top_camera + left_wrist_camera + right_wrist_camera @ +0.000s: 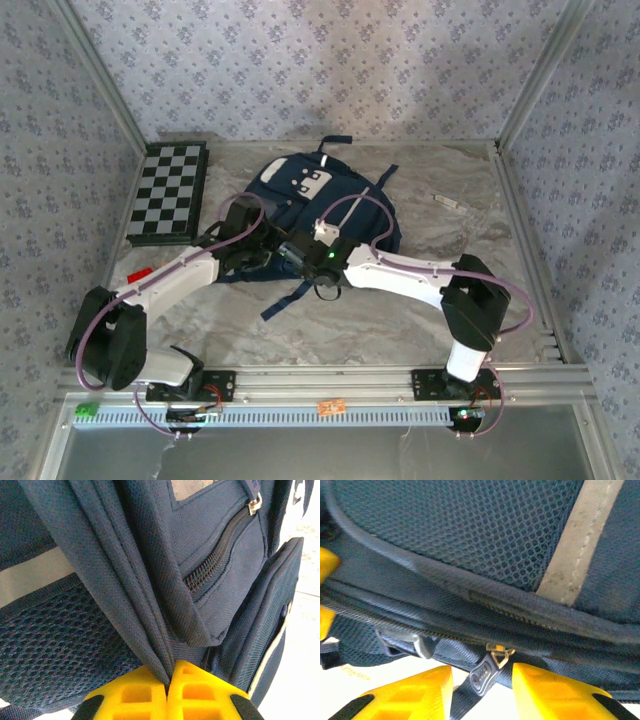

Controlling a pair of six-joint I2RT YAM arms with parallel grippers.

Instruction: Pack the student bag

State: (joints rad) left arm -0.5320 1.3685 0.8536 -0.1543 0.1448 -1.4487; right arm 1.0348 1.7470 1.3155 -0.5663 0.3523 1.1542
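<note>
We find the student bag (290, 205) lying flat toward the back of the table (400, 330), just right of the chessboard (170, 192). Seen from above, both arms cover its near edge. The left gripper (169, 679) is clamped tight on a fold of the bag's fabric, which we judge is meant to steady it for the zip. The right gripper (482, 682) stands part open, its fingers either side of the zipper pull (482, 676) and not yet pinching it. We cannot tell whether the main compartment is open.
</note>
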